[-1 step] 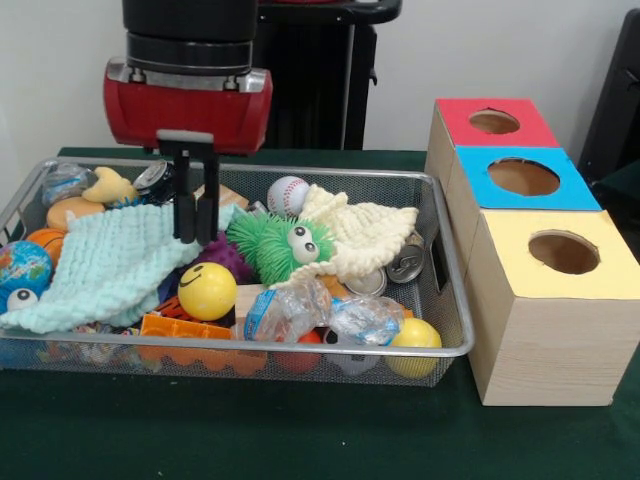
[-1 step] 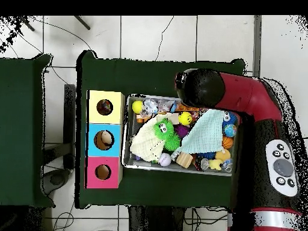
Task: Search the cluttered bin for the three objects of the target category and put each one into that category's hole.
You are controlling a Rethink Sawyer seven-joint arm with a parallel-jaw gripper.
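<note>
One gripper (image 1: 196,236), fingers pinched together and empty, poised above mint knitted cloth (image 1: 105,265) in wire bin (image 1: 440,225), probably to uncover toys.

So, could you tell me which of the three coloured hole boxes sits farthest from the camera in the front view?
The red-topped wooden box; the blue-topped box sits in the middle and the yellow-topped box nearest.

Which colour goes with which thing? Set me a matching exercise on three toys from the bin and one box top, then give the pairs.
Things:
1. smiley ball
2. spiky toy
3. baseball
4. middle box's top

Colours:
A. blue
B. white
C. yellow
D. green

Pairs: 1-C, 2-D, 3-B, 4-A
</note>
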